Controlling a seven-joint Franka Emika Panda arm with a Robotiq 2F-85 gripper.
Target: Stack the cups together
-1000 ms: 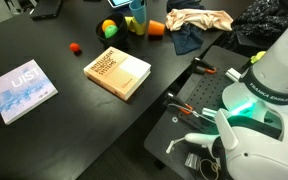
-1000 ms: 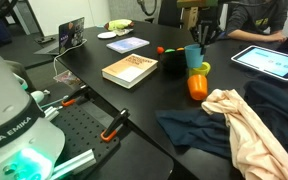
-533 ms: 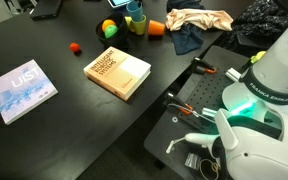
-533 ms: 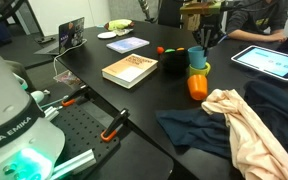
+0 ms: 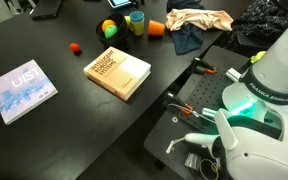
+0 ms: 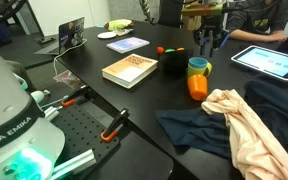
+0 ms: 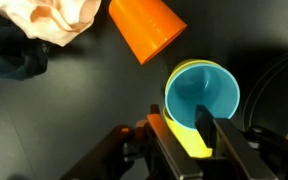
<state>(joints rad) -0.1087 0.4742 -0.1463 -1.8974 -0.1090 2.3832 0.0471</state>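
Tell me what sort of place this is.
Probably an office or lab workspace. A large black table holds a tan book, a blue booklet and a tablet. A perforated mounting plate with hand tools on it sits alongside, which suggests a robotics bench.

"FRANKA EMIKA" on robot arm (image 5: 267,72); rest illegible.

A teal-blue cup (image 7: 202,92) sits upright, mouth up, nested inside a yellow-green cup (image 6: 200,71), near the surface's far edge in an exterior view. Just beside them an orange cup (image 7: 147,27) lies on its side, its wider end toward them.
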